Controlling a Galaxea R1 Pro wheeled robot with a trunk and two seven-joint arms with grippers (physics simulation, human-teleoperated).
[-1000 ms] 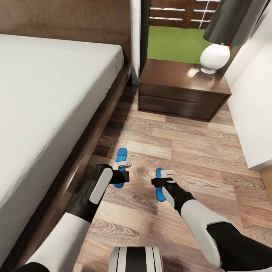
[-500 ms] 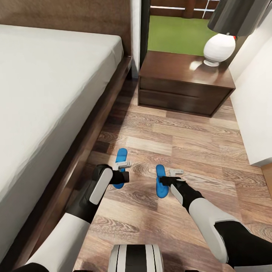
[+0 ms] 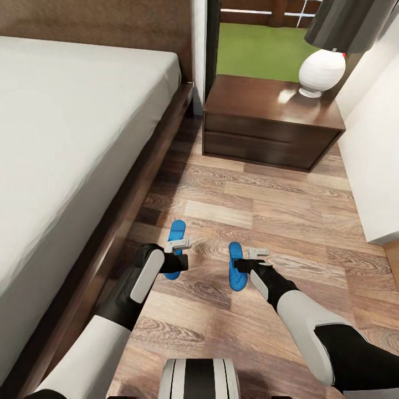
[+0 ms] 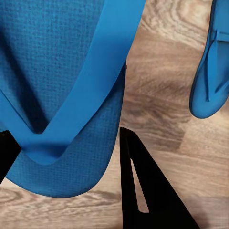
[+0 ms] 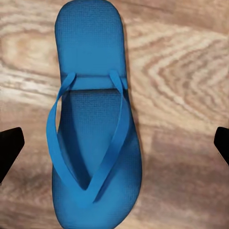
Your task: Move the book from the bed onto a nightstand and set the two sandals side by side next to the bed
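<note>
Two blue sandals lie on the wood floor beside the bed [image 3: 83, 111]. My left gripper [image 3: 178, 244] is shut across the left sandal [image 3: 177, 228], close to the bed frame. The left wrist view has this sandal [image 4: 57, 71] between the dark fingers [image 4: 143, 191], with the other sandal [image 4: 210, 71] off to one side. My right gripper [image 3: 256, 254] is open, above the right sandal [image 3: 235, 271]. In the right wrist view that sandal [image 5: 93, 119] lies flat on the floor between wide-spread fingertips [image 5: 9, 148]. The nightstand [image 3: 266, 111] stands ahead. The book is out of view.
A white-based lamp [image 3: 321, 72] with a dark shade stands on the nightstand's right rear corner. A white wall [image 3: 371, 166] closes the right side. The window [image 3: 260, 50] showing grass is behind the nightstand. Bare floor lies between the sandals and the nightstand.
The camera tilted a little a second ago. My right gripper let go of the right sandal and rose above it. The left gripper and its sandal sank slightly.
</note>
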